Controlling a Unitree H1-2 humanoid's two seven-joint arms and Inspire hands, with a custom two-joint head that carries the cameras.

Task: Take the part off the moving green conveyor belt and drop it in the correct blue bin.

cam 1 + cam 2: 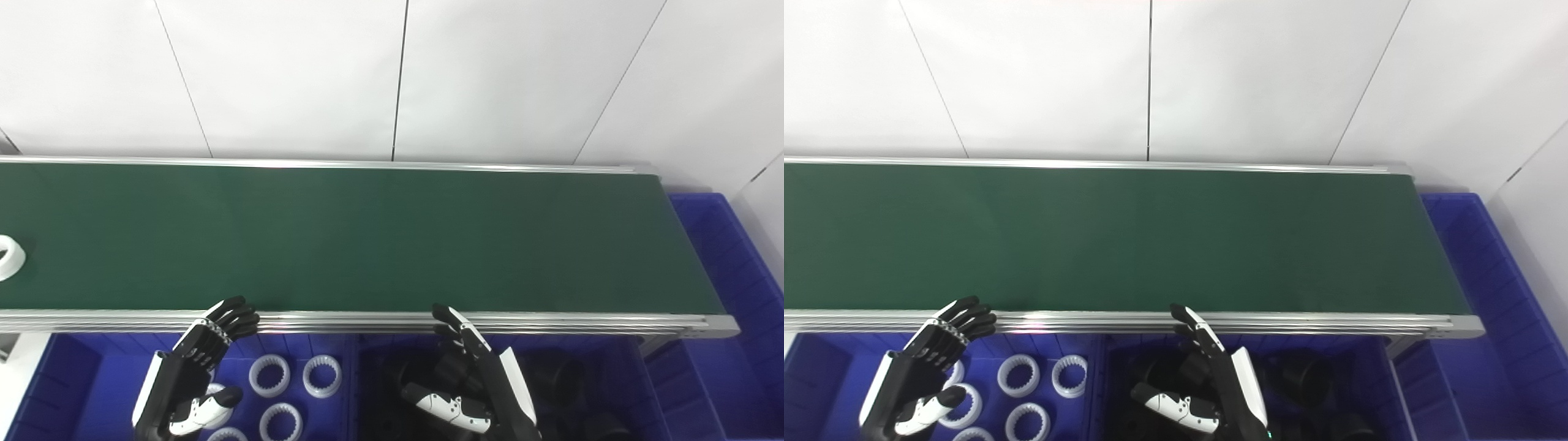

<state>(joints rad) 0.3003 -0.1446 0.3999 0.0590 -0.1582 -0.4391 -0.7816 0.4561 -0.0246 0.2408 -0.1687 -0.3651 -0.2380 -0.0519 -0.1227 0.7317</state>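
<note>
Overhead views of a green belt (367, 239) running left to right between silver rails (367, 320), with white wall panels (294, 73) behind. At the far left edge of the left eye view, a white part (10, 257) lies on the belt, cut off by the frame; it falls outside the right eye view. Below the near rail, the left bin (73, 392) is blue and holds white toothed rings (269, 375), lying flat and near one another on its floor. The left hand (193, 373) hangs over this bin, fingers (236, 315) spread and reaching up to the near rail, thumb (205, 409) held apart; it grips nothing. One ring is partly hidden behind this hand. To the right, across a blue dividing wall, the middle bin (637, 373) holds black parts (554, 373), dim and hard to separate from one another. The right hand (474, 383) hangs over it, fingers (453, 318) extended toward the rail and thumb (441, 404) set out sideways, likewise empty. At the far right, a third blue bin (729, 257) stands past the belt's end, its ribbed inner wall visible. The white part is well apart from both hands.
</note>
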